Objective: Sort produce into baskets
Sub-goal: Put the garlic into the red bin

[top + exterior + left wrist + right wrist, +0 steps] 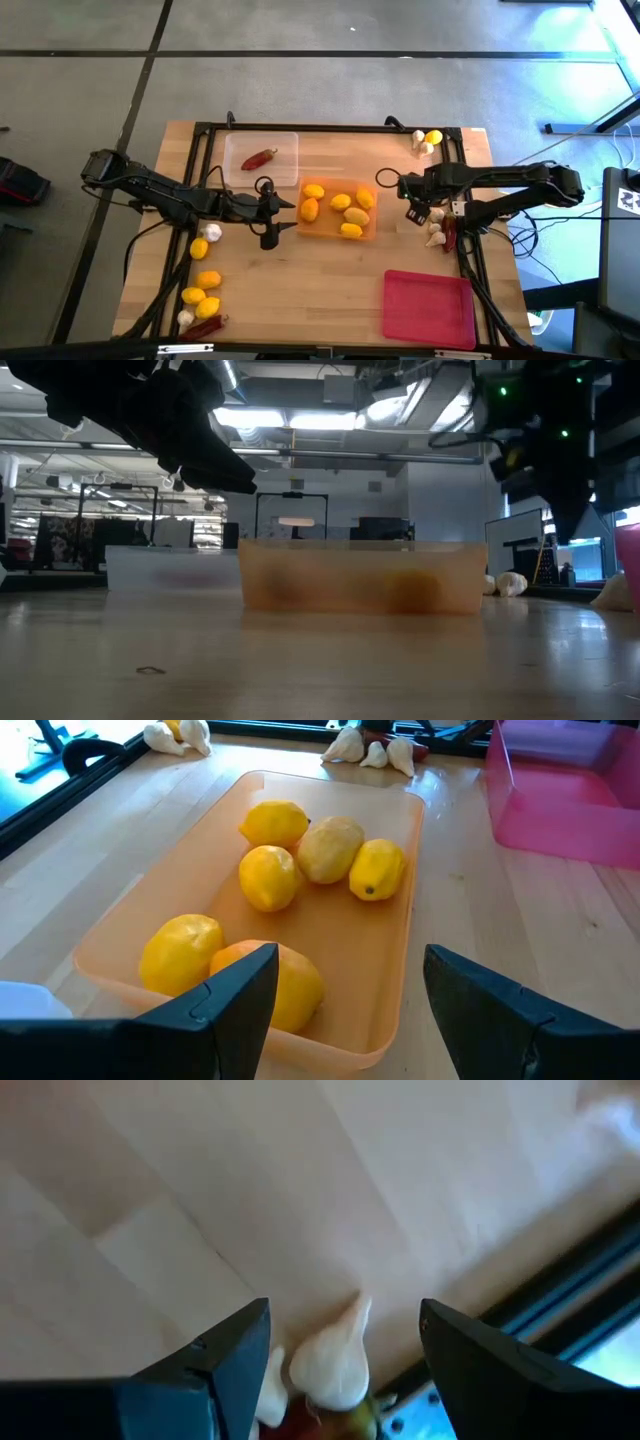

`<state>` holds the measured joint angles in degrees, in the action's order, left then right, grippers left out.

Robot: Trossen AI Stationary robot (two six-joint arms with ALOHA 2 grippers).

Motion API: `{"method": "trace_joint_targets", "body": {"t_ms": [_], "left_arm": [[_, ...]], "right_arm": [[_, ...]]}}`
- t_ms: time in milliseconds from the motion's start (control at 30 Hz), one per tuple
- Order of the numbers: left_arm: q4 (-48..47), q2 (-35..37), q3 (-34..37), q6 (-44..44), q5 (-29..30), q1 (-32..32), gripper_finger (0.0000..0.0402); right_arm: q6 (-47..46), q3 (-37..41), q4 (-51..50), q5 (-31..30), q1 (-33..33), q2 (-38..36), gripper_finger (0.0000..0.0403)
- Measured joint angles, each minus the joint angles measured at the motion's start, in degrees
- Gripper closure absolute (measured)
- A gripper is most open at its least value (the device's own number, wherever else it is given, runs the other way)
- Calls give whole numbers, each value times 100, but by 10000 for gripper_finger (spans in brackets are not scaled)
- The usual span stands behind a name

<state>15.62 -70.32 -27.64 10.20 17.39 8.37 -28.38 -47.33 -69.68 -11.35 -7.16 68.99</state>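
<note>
So roughly half done, I'd say. The orange tray (337, 232) sat mid-table and already had five lemons (341, 202) in it, maybe six going by the left wrist view. Just up and to the left of the orange tray, the clear tray (285, 140) held a single red chili (259, 158). The pink tray (428, 309), down and to the right of the orange tray, had nothing in it at all.

Plenty left loose on the table. Well to the lower left of the orange tray there was a scatter of lemons (208, 279), a couple of garlic bulbs (212, 233) and another chili (204, 326). To the right of the orange tray, a little heap of garlic (434, 238) with a chili beside it. Up at the far right corner from the tray, one more lemon (433, 137) and some garlic.

The left gripper (345, 1010) hung at the orange tray's left edge, fingers spread, holding nothing. The right gripper (345, 1370) hovered over the garlic heap to the tray's right, jaws apart either side of a bulb (333, 1360) but not pinching it. My guess was garlic goes to the pink tray next.
</note>
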Motion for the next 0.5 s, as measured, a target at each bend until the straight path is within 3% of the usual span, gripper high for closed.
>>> {"method": "trace_joint_targets", "body": {"t_ms": [500], "left_arm": [[0,0,0,-79,0,-1,155]], "right_arm": [[-1248,914,354,393,0,117,155]]}}
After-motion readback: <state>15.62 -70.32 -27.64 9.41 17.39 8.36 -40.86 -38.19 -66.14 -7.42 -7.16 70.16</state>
